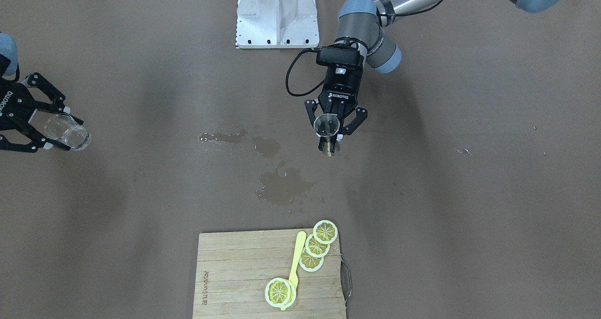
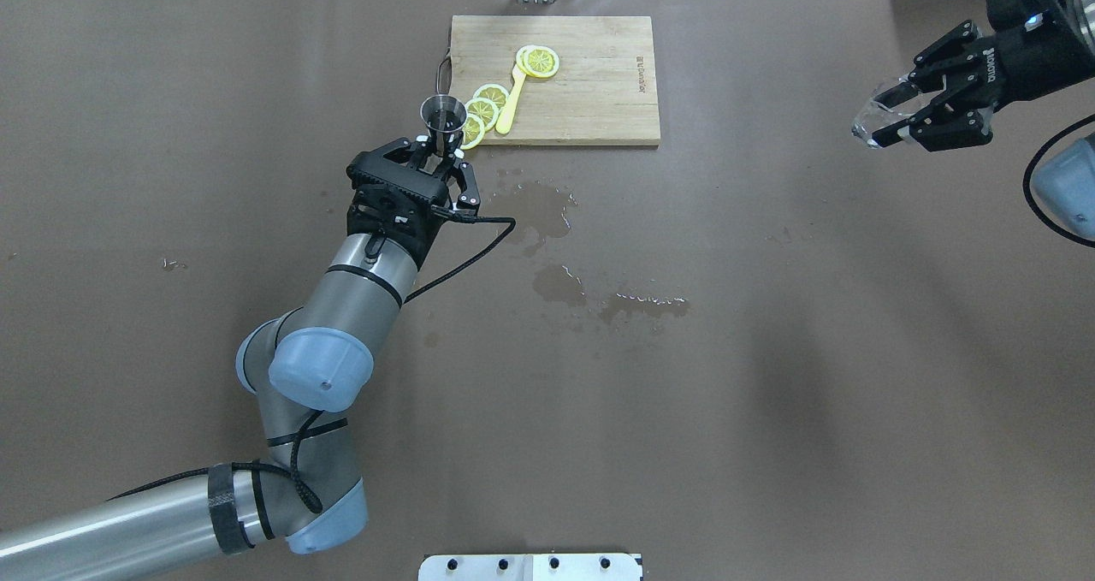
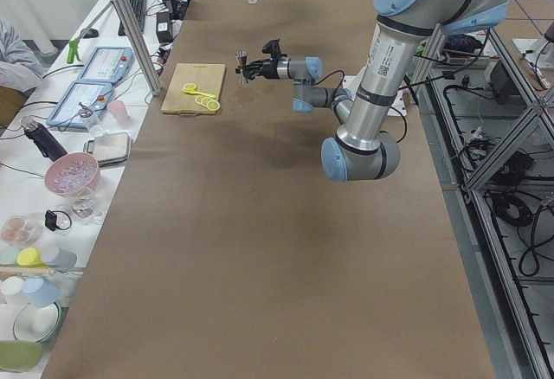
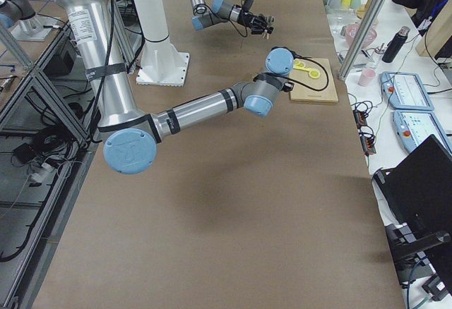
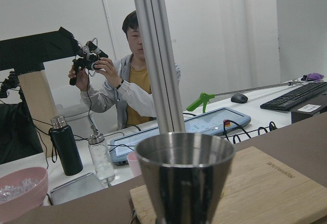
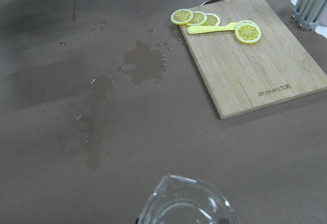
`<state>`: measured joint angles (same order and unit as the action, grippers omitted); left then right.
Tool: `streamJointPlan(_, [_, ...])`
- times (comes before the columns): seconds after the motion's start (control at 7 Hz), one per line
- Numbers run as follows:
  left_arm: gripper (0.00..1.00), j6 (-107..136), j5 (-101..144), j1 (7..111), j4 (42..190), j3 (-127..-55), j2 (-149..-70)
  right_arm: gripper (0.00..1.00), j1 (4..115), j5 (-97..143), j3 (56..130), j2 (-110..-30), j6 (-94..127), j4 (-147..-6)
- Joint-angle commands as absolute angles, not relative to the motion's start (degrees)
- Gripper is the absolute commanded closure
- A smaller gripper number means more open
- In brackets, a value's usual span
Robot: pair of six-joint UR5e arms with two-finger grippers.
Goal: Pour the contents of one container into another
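Note:
My left gripper [image 2: 440, 155] is shut on the narrow waist of the steel jigger [image 2: 443, 117] and holds it upright above the table, just in front of the cutting board's corner. In the front view the jigger [image 1: 326, 124] shows its round mouth, with the left gripper's body above it. The left wrist view shows the jigger's upper cone [image 5: 184, 175] at the bottom middle. Far off at the table's right end, my right gripper [image 2: 898, 117] is shut on the clear glass tumbler [image 2: 874, 121], raised and tilted. The tumbler [image 1: 69, 132] also shows in the front view, and its rim [image 6: 186, 203] in the right wrist view.
A bamboo cutting board [image 2: 590, 93] with lemon slices [image 2: 541, 61] and a yellow utensil [image 2: 509, 106] lies at the far middle. Wet patches [image 2: 547, 209] darken the brown table cover between the arms. The white robot base [image 1: 277, 13] stands at the near edge.

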<state>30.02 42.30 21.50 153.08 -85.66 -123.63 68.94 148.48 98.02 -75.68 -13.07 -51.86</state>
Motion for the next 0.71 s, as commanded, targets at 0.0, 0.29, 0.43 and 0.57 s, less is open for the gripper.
streamJointPlan(0.0, [1.00,29.8,42.5,21.4,150.2,-82.8,-128.8,1.00,67.7,144.3,105.7,-76.6,-22.5,-66.5])
streamJointPlan(0.29, [1.00,29.8,42.6,21.4,150.1,-82.5,-128.8,1.00,65.1,140.5,109.3,-74.3,-23.9,-75.4])
streamJointPlan(0.43, [1.00,29.8,42.6,21.5,150.1,-82.6,-128.8,1.00,63.9,140.0,109.0,-70.7,-25.5,-80.1])
streamJointPlan(0.57, [1.00,29.8,42.6,21.4,150.1,-82.4,-128.5,1.00,63.8,139.9,108.2,-66.7,-27.1,-85.4])
